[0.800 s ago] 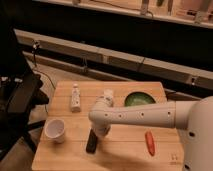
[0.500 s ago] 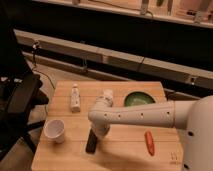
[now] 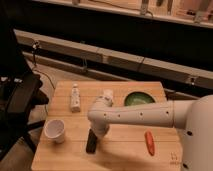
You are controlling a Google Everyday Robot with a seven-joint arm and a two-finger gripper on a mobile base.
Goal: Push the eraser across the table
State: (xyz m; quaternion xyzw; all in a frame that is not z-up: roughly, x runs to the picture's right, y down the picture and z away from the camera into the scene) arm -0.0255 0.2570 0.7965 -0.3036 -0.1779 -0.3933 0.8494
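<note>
A dark rectangular eraser (image 3: 91, 141) lies on the wooden table (image 3: 120, 152) near the front, left of centre. My white arm reaches in from the right, and its gripper (image 3: 97, 131) is at the arm's left end, pointing down right at the eraser's far end. The arm's bulk hides the fingers. I cannot tell whether the gripper touches the eraser.
A white cup (image 3: 55, 130) stands at the front left of the table. A small white bottle (image 3: 75, 97) lies at the back left. A green bowl (image 3: 138, 98) sits at the back right. An orange carrot-like object (image 3: 149, 142) lies at the front right. A black chair (image 3: 20, 102) stands left of the table.
</note>
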